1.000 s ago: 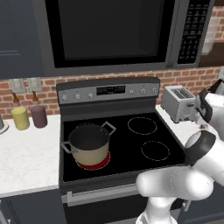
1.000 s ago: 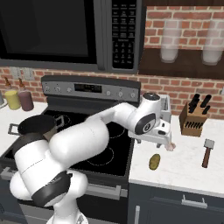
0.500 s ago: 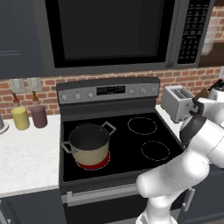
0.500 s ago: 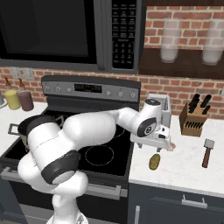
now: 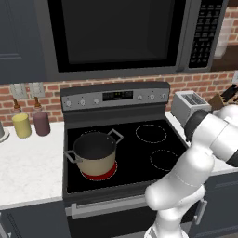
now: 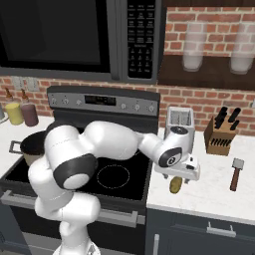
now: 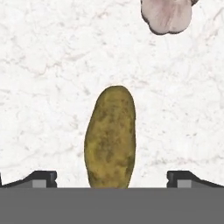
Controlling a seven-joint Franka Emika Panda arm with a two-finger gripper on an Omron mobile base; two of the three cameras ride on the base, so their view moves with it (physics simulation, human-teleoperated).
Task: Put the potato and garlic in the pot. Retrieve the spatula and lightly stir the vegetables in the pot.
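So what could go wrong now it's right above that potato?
The potato is rounded and lies loose on the counter, so it might roll or squirt out as the open end effector closes. The garlic lies close by and could get nudged. The pot is across the stove, a long carry.

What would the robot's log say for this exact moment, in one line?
step: reach potato | end effector: open, above it | garlic: on counter | pot: on stove, empty
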